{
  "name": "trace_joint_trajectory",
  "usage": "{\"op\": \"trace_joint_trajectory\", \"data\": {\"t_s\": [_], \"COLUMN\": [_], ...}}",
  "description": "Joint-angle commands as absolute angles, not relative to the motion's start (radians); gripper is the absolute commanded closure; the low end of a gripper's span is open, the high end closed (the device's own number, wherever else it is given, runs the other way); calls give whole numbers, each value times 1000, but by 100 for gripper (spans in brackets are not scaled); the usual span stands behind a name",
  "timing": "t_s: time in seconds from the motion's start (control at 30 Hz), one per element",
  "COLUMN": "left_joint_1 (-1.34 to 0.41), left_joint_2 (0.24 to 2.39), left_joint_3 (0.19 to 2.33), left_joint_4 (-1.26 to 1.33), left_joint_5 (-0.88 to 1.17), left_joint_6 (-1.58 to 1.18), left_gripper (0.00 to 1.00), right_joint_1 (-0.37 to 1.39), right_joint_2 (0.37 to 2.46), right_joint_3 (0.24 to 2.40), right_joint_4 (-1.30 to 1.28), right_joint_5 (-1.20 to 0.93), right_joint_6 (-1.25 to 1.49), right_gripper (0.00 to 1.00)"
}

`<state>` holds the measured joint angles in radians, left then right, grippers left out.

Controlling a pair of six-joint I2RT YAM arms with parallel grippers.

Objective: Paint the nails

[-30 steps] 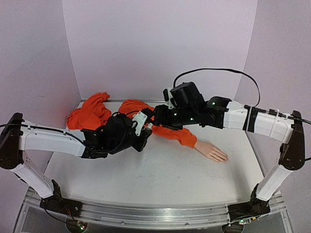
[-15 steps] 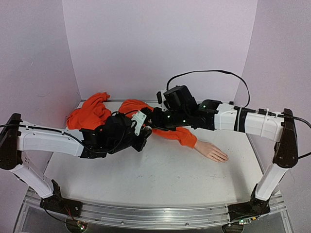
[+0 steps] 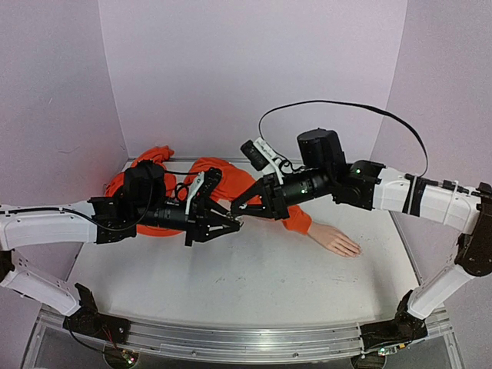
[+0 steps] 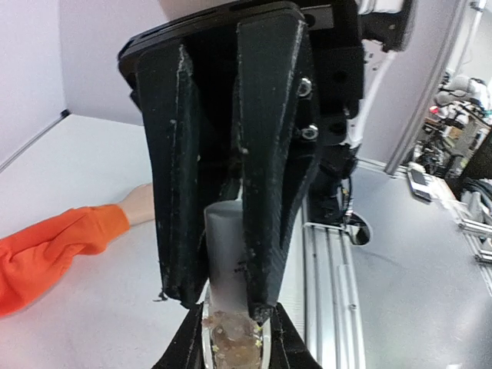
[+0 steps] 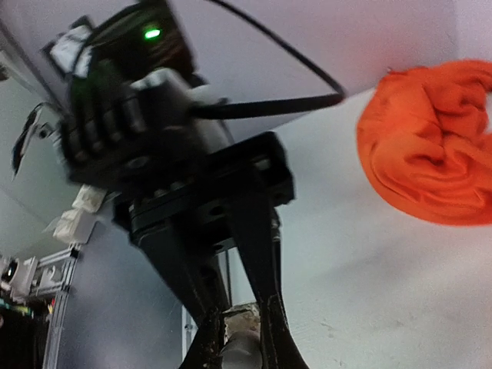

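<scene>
The pale mannequin hand (image 3: 337, 239) lies flat on the table at the right, joined to an orange sleeve (image 3: 290, 216). Its nails (image 3: 356, 250) are too small to make out. The hand also shows in the left wrist view (image 4: 139, 204). My two grippers meet tip to tip above the table, left of the sleeve cuff. My left gripper (image 3: 233, 225) (image 4: 231, 342) is shut on a small clear glassy bottle (image 4: 231, 338) with glittery contents. My right gripper (image 3: 243, 213) (image 5: 242, 350) is shut on the bottle's grey cap (image 4: 225, 250), which sits on the bottle.
A heap of orange cloth (image 3: 144, 174) lies at the back left, also in the right wrist view (image 5: 430, 154). Lilac walls (image 3: 246, 69) close in the back and sides. An aluminium rail (image 3: 246, 343) runs along the near edge. A black cable (image 3: 338, 104) arcs over the right arm.
The left arm has drawn back to the left and turned its gripper to the right. The right gripper has swung round to face it. Their tips now meet at the bottle.
</scene>
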<state>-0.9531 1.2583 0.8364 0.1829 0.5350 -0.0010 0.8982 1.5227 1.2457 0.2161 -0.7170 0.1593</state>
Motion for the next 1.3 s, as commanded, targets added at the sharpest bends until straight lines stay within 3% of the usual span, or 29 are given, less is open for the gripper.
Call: {"op": "trace_joint_trajectory", "data": {"t_s": [0.0, 0.03, 0.1, 0.17, 0.23, 0.27, 0.47, 0.63, 0.77, 0.93, 1.13, 1.27], "left_joint_1": [-933, -933, -934, -936, -939, -943, -994, -1010, -1021, -1026, -1028, -1028], "left_joint_2": [1234, 1240, 1248, 1257, 1264, 1266, 1295, 1336, 1350, 1354, 1353, 1349], "left_joint_3": [833, 837, 840, 840, 839, 838, 865, 890, 896, 897, 897, 895], "left_joint_4": [233, 233, 233, 232, 232, 232, 233, 234, 235, 235, 237, 240], "left_joint_5": [769, 736, 594, 434, 286, 221, -40, -77, -134, -158, -173, -176], "left_joint_6": [31, 27, 16, 15, 25, 32, 77, 80, 62, 55, 51, 46], "left_gripper": [100, 100, 100, 100, 100, 100, 100, 100, 100, 100, 100, 100], "right_joint_1": [887, 887, 886, 885, 881, 881, 897, 921, 934, 961, 968, 969], "right_joint_2": [1488, 1477, 1440, 1406, 1381, 1375, 1418, 1487, 1540, 1601, 1631, 1646], "right_joint_3": [1266, 1258, 1247, 1246, 1256, 1256, 1274, 1298, 1327, 1349, 1350, 1350], "right_joint_4": [238, 244, 250, 247, 211, 198, 210, 261, 274, 278, 291, 304], "right_joint_5": [-932, -866, -661, -444, -278, -225, -117, -81, -90, -113, -126, -136], "right_joint_6": [50, 73, 138, 235, 315, 351, 591, 674, 690, 690, 694, 697], "right_gripper": [100, 94, 52, 25, 12, 11, 12, 20, 35, 39, 53, 53]}}
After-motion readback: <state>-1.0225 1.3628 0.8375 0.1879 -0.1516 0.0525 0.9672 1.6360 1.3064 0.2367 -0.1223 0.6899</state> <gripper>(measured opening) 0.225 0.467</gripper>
